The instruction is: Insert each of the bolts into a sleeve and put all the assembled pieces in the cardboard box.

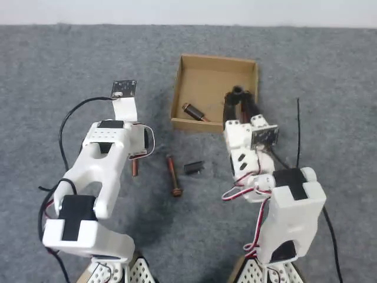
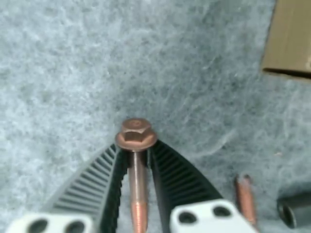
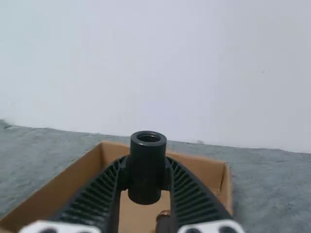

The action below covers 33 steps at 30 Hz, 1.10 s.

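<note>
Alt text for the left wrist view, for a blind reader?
The left claw is shut on a copper-coloured hex-head bolt, gripping the shank just behind its head, over grey carpet. A second bolt and the end of a black sleeve lie nearby; a corner of the cardboard box shows farther off.

The cardboard box (image 1: 215,79) sits upper centre, with an assembled piece (image 1: 193,111) in its lower-left corner. Below it on the tabletop (image 1: 70,65), a loose bolt (image 1: 172,175) lies left of a loose sleeve (image 1: 194,168). The right gripper (image 1: 239,98) keeps a held sleeve (image 1: 237,90) over the box's right side. The left gripper (image 2: 137,153) has a held bolt (image 1: 135,167) left of the loose bolt.
</note>
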Available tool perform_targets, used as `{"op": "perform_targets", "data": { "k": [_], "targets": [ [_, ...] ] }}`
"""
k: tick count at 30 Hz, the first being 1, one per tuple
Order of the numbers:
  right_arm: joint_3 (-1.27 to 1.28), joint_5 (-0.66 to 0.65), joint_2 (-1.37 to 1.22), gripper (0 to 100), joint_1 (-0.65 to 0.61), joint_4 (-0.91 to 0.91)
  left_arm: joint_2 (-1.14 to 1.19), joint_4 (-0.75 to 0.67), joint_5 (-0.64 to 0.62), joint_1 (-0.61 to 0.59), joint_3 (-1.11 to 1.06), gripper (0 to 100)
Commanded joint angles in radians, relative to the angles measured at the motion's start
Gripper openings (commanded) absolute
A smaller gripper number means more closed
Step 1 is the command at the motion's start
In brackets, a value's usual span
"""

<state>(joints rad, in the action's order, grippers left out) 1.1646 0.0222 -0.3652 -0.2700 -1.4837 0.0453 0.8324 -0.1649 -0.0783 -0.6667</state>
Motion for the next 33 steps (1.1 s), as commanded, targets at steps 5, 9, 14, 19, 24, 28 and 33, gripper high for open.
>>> {"op": "perform_targets", "data": {
  "k": [5,9,14,19,24,28,33],
  "targets": [
    [0.187,-0.044,0.018,0.6,-0.120,-0.177,-0.072,-0.029,-0.008,-0.005,0.012,1],
    [0.301,-0.086,0.022,0.6,-0.214,-0.249,-0.072,-0.029,-0.008,-0.008,0.012,1],
    [0.388,-0.087,0.024,0.6,-0.237,-0.260,-0.072,-0.029,-0.008,-0.009,0.010,1],
    [0.450,-0.086,0.025,0.6,-0.254,-0.263,-0.075,-0.029,-0.008,-0.008,0.010,1],
    [0.448,-0.086,0.024,0.6,-0.255,-0.259,-0.081,-0.028,-0.008,-0.002,0.007,1],
    [0.448,-0.086,0.024,0.6,-0.255,-0.257,-0.081,-0.034,-0.012,0.008,0.035,1],
    [0.445,-0.086,0.019,0.6,-0.255,-0.254,-0.083,-0.035,-0.014,0.044,0.111,1]
  ]
}}
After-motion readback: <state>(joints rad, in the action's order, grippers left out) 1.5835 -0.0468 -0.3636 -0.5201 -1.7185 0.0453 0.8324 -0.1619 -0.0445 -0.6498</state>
